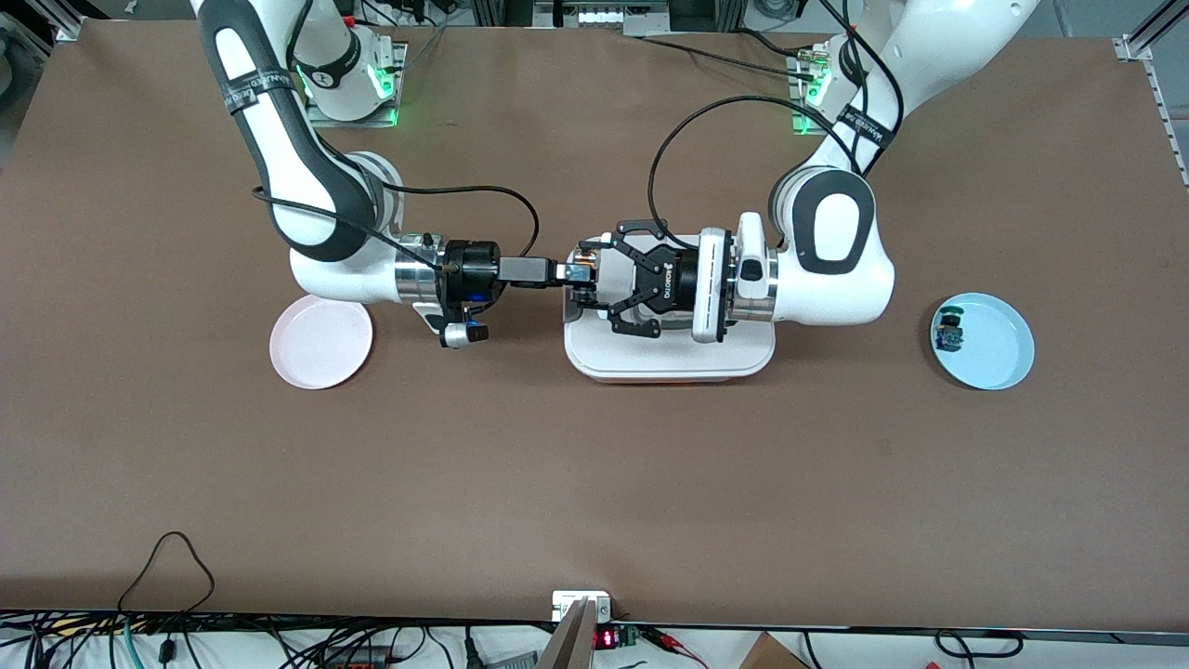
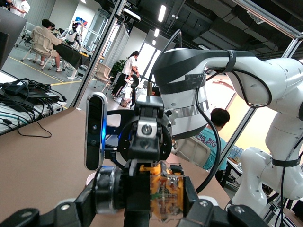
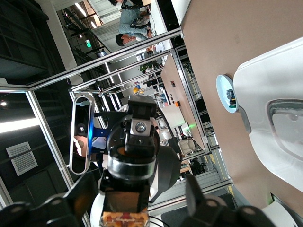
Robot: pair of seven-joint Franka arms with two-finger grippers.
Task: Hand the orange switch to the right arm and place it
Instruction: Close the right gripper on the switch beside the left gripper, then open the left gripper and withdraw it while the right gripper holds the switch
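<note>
1. Brown table [image 1: 594, 483]; white tray [image 1: 669, 358] at centre; pink plate [image 1: 320, 341], blue plate [image 1: 983, 340] toward either end.
2. Above tray: orange switch [image 1: 583, 273] pinched by left gripper [image 1: 594, 277]; right gripper [image 1: 574, 273] closing on the same part.
3. Both wrist views: switch's orange body [image 2: 163, 191] between fingers.

Mid-table, both grippers meeting tip to tip over the edge of the white tray [image 1: 669, 362], right gripper [image 1: 568, 275] from the right arm's end, left gripper [image 1: 594, 279] from the left arm's end, with the orange switch [image 1: 583, 275] between them. Toward the right arm's end, the pink plate [image 1: 320, 342]; toward the left arm's end, the blue plate [image 1: 999, 344], with a small dark part [image 1: 949, 331] in it.
</note>
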